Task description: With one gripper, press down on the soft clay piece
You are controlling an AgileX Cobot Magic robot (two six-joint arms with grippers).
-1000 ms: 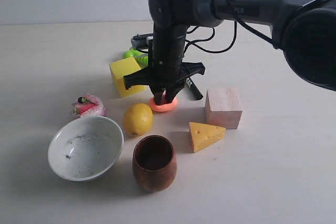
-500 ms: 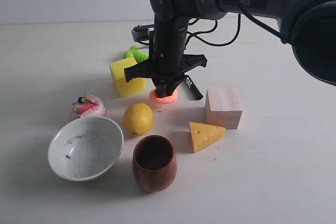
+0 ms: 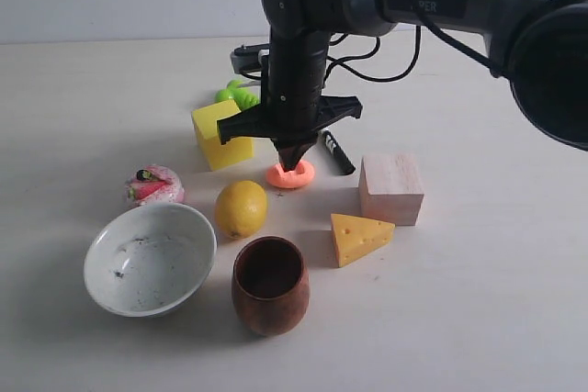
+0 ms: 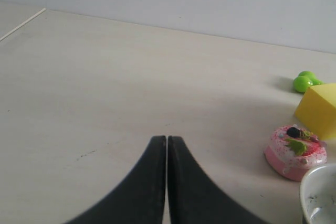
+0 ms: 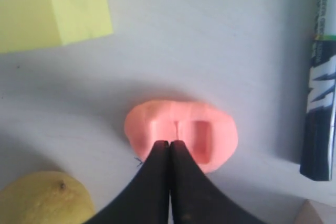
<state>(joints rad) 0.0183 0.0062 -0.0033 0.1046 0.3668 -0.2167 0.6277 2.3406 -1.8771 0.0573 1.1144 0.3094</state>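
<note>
The soft clay piece lies flattened on the table to the right of the yellow cube and the lemon. It is salmon-orange and carries rectangular dents in its top. My right gripper points straight down over it, shut, with its tips just above the clay or barely touching it. Nothing is held between the fingers. My left gripper is shut and empty, well above bare table far from the clay; it does not show in the exterior view.
Around the clay stand a yellow cube, a lemon, a black marker, a wooden block, a cheese wedge, a brown cup, a white bowl, a doughnut toy and a green toy.
The right gripper pushed into the clay, then rose a little; the clay now shows as a flatter, dented disc below the tips.
</note>
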